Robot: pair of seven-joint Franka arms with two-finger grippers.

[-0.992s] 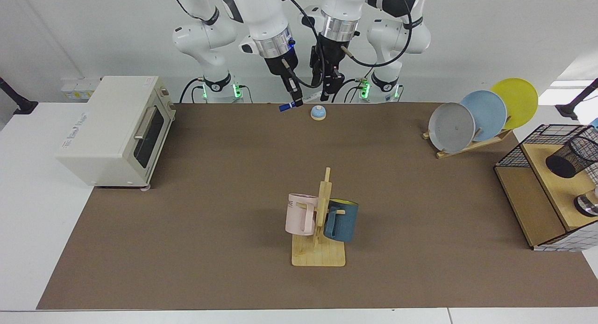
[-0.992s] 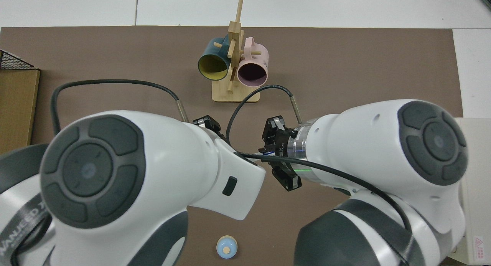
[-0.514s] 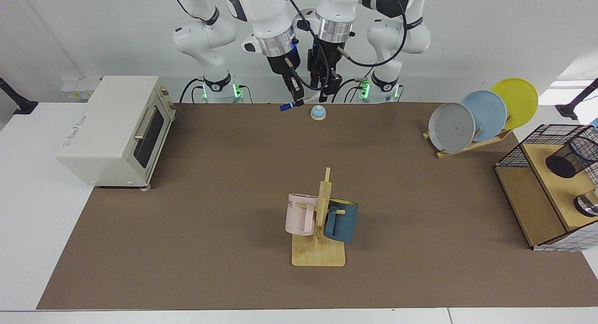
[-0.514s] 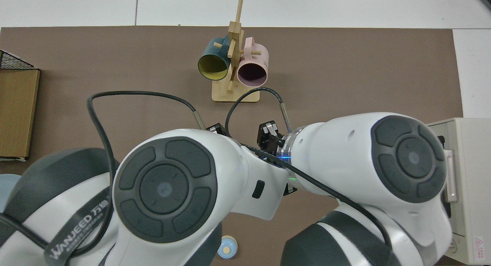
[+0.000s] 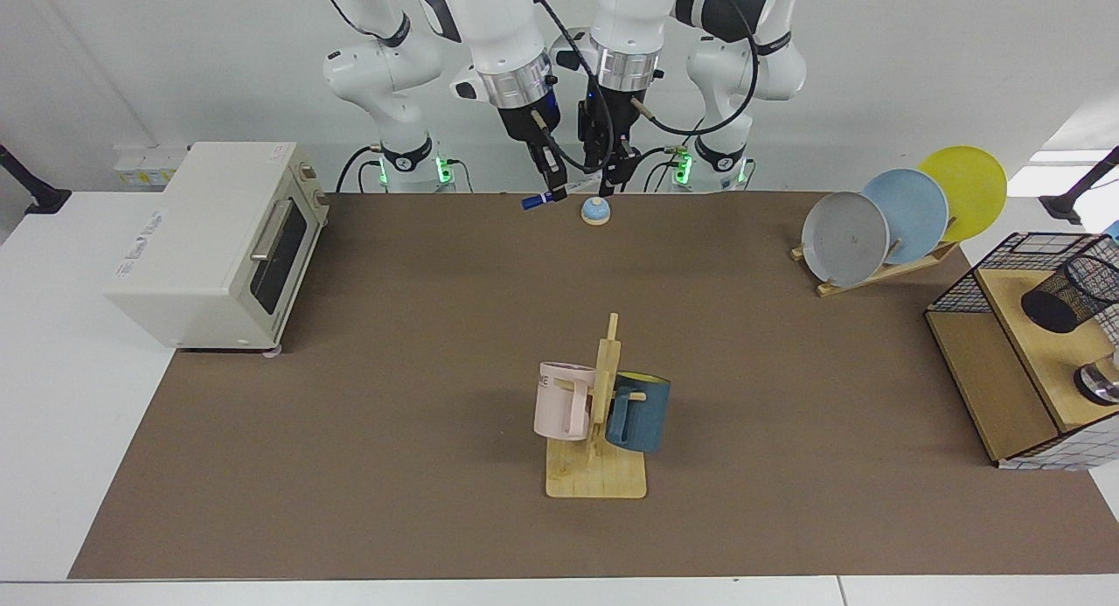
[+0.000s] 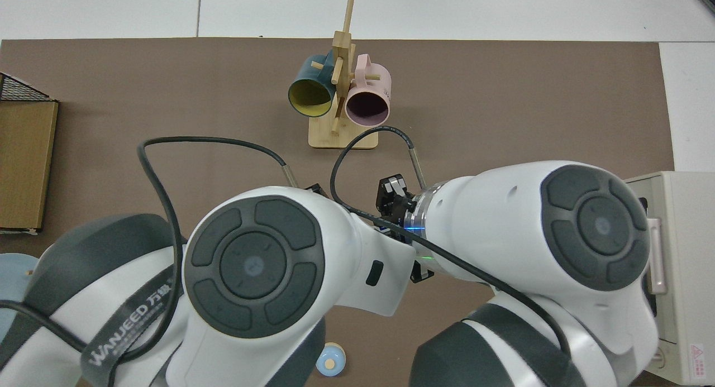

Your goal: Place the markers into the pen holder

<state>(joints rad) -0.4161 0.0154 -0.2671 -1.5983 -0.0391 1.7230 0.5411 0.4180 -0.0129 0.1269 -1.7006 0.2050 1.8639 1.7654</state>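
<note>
White-barrelled, blue-capped marker [image 5: 548,192] clamped in right gripper [image 5: 552,189] — left gripper [image 5: 609,184] alongside at its white end, grip unclear, black wire-mesh pen holder [image 5: 1071,295] well apart.

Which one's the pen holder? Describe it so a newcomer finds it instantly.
In the facing view, find the black wire-grid shelf frame with wooden boards at the table's right edge, beside the rack of three plates. The black wire-mesh cylindrical pen holder sits on its upper wooden board, upright. Unlike the small shiny silver round object next to it, its wall is see-through lattice.
</note>
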